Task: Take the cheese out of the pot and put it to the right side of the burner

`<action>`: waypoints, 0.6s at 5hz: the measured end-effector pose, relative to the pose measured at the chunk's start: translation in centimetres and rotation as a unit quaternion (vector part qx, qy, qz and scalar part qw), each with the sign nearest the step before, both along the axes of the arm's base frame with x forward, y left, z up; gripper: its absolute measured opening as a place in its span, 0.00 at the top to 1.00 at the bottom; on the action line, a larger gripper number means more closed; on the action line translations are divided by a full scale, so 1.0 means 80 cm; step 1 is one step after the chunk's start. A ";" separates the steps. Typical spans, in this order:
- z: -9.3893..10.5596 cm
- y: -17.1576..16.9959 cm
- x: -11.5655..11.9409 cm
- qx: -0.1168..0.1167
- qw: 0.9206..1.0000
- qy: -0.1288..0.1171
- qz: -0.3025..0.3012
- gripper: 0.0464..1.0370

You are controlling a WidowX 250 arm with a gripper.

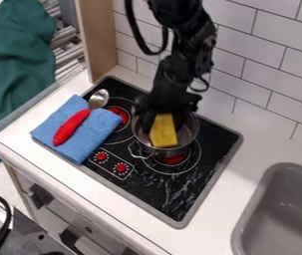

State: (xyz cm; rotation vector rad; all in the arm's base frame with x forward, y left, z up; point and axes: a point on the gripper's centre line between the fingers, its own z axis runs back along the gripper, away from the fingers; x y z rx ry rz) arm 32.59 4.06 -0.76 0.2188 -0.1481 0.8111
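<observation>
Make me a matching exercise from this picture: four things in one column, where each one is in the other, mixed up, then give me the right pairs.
Things:
1. Cheese
2. Pot
3. Spoon
4. Sink

Places:
A. On the blue cloth
B. To the right of the stove
C. Within the pot's rim
D. On the stove

Pairs: 1-C, 2-D, 3-A, 4-B
</observation>
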 end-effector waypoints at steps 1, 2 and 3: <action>0.032 -0.005 0.003 0.011 0.992 -0.003 -0.124 0.31; 0.050 -0.039 -0.010 0.004 0.970 -0.018 -0.243 0.31; 0.036 -0.067 -0.032 -0.018 0.942 0.000 -0.334 0.31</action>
